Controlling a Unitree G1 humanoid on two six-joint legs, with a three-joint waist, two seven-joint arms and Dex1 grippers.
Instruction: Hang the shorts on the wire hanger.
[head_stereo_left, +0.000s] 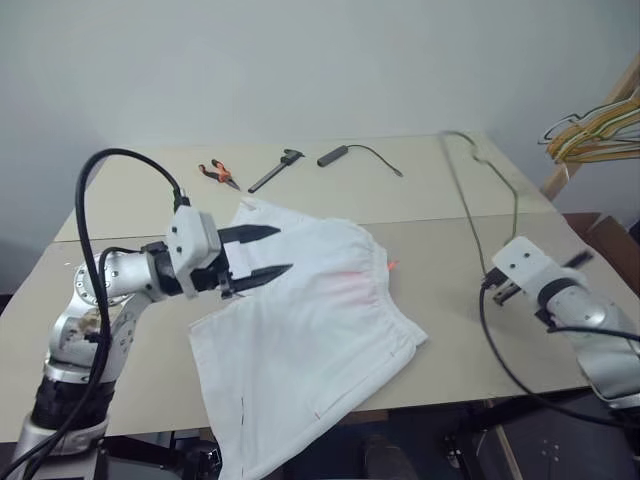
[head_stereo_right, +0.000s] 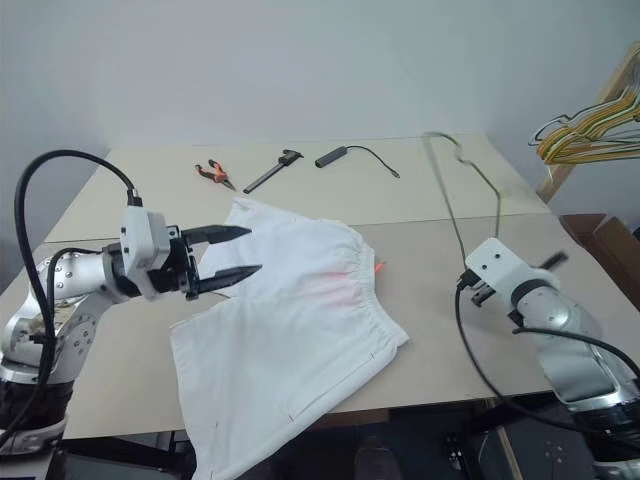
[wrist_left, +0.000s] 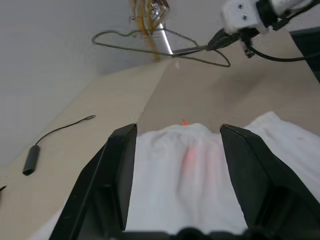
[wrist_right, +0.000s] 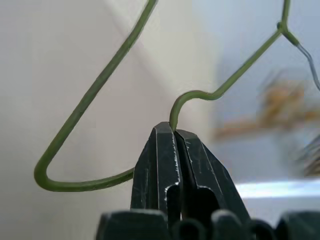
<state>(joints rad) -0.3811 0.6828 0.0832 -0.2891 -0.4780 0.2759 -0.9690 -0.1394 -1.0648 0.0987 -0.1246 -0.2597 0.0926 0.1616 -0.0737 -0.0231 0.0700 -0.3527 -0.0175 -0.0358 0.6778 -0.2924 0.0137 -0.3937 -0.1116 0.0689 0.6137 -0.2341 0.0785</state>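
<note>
step: thin grey-olive wire hanger (wrist_right: 100, 90) is clamped in the fully closed right gripper (wrist_right: 175, 135), raised over the table's right side | left gripper (head_stereo_right: 228, 252) is held half open, empty, over the white cloth shorts (head_stereo_left: 310, 330) lying flat mid-table | advice: waistband should be pinched and lifted, hanger kept level for threading
</note>
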